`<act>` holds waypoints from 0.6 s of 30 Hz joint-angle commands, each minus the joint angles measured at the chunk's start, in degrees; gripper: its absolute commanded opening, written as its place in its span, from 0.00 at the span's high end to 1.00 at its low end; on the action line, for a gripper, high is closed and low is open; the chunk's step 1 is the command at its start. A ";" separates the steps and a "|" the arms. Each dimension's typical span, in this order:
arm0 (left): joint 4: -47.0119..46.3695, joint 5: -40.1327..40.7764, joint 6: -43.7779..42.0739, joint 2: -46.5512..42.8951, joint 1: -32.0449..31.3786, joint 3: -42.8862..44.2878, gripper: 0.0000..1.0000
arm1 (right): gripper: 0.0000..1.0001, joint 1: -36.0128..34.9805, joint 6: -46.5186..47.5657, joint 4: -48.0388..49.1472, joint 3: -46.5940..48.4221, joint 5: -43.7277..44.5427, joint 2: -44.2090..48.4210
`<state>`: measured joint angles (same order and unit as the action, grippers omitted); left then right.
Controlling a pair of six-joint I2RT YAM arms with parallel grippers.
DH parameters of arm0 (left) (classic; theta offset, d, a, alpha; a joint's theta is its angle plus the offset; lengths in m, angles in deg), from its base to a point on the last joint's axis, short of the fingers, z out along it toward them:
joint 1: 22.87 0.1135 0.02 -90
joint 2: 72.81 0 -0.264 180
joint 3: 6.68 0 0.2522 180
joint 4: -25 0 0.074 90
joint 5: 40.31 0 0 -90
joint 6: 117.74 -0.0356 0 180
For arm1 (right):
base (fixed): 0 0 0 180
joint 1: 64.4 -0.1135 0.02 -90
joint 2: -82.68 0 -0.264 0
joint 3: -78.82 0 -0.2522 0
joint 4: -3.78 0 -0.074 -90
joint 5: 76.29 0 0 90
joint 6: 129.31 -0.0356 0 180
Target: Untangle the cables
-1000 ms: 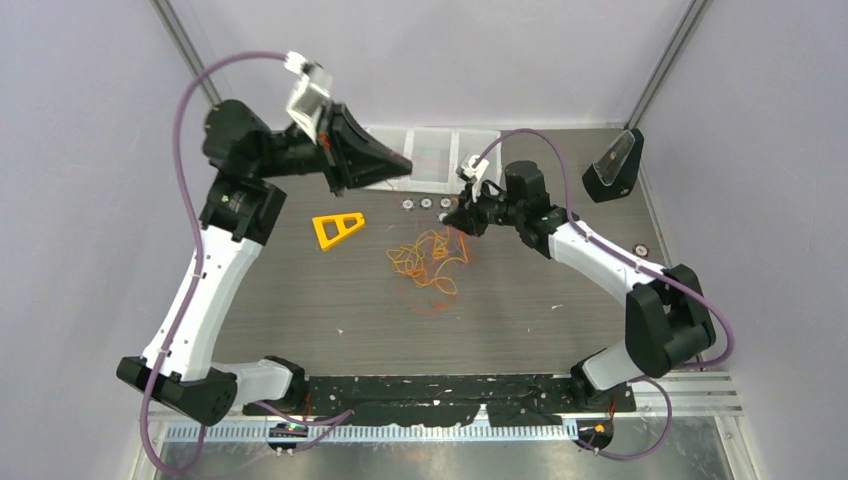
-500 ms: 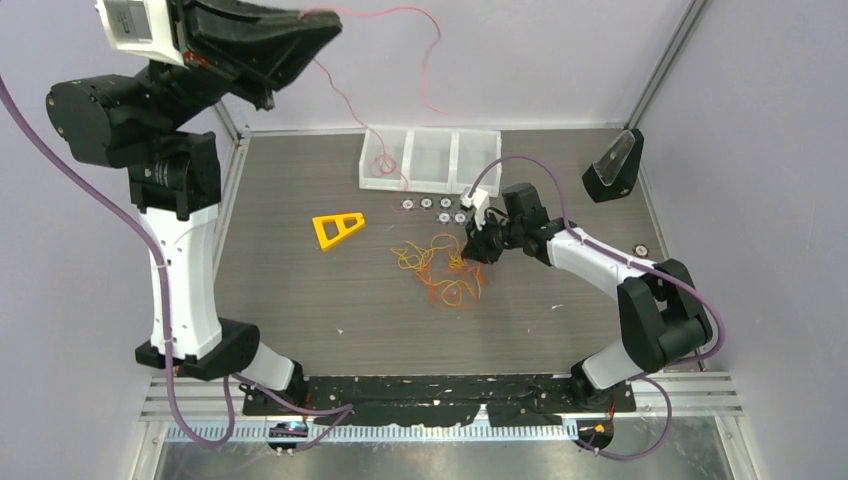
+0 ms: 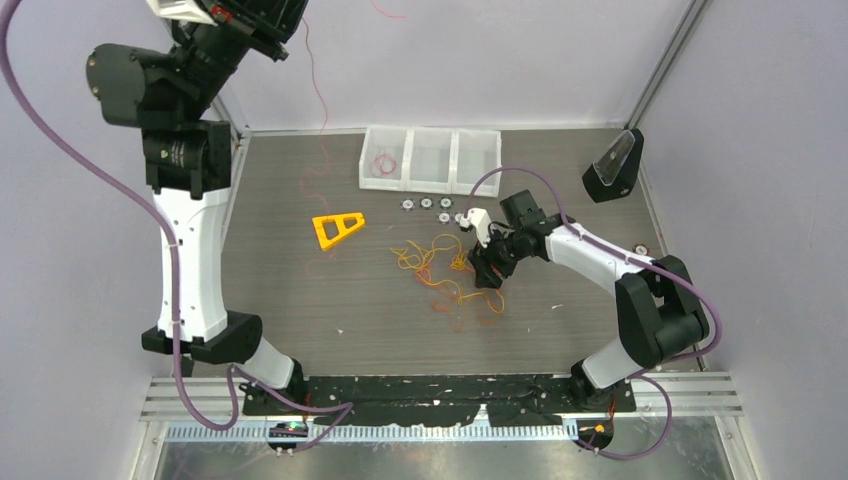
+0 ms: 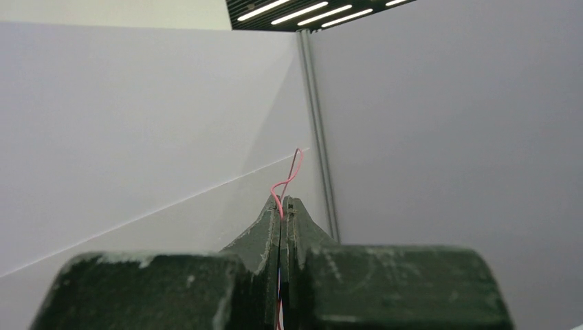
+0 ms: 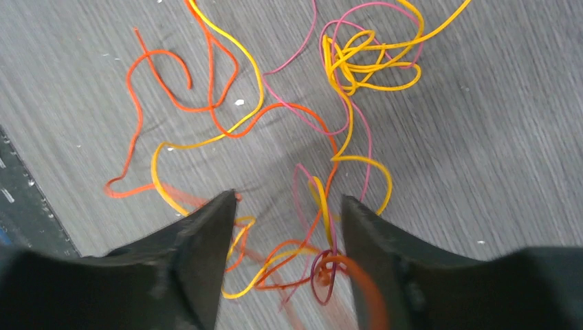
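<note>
Lifting: left gripper (image 4: 283, 206) is clamped on one red cable (image 4: 285, 180), high over the tabletop's (image 3: 300, 300) far left corner.
Cables (image 3: 440, 265): tangled, mid-tabletop.
Right gripper (image 5: 285, 206): jaws apart, just over them.
Next: probably pinch one strand.

The cables (image 3: 440, 265) lie heaped in the middle of the table (image 3: 300, 300). The triangular frame (image 3: 337, 228) sits to their left, apart from them. Behind the heap is a row of small discs (image 3: 430, 204). Behind those, at the far edge, stands the three-compartment tray (image 3: 454, 160), with a coiled strand (image 3: 383, 162) in its left compartment. A stand (image 3: 612, 165) occupies the far right corner. The right gripper (image 3: 487, 268) hangs over the heap's right side. The left gripper (image 4: 283, 206) is high above the far left corner. A hanging strand (image 3: 322, 130) runs down from it, left of the tray, and appears to reach the table there.
</note>
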<state>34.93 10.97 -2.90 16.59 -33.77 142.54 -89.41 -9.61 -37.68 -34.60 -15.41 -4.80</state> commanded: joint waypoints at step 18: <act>-16.50 11.51 -3.97 28.83 1.06 12.89 1.00 | 0.03 4.74 -6.95 -6.35 21.96 -3.90 -0.32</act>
<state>24.92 18.03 -4.23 41.66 -32.50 148.25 -86.61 -14.10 -44.52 -16.79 -18.60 -4.60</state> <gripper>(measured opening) 0.007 0.967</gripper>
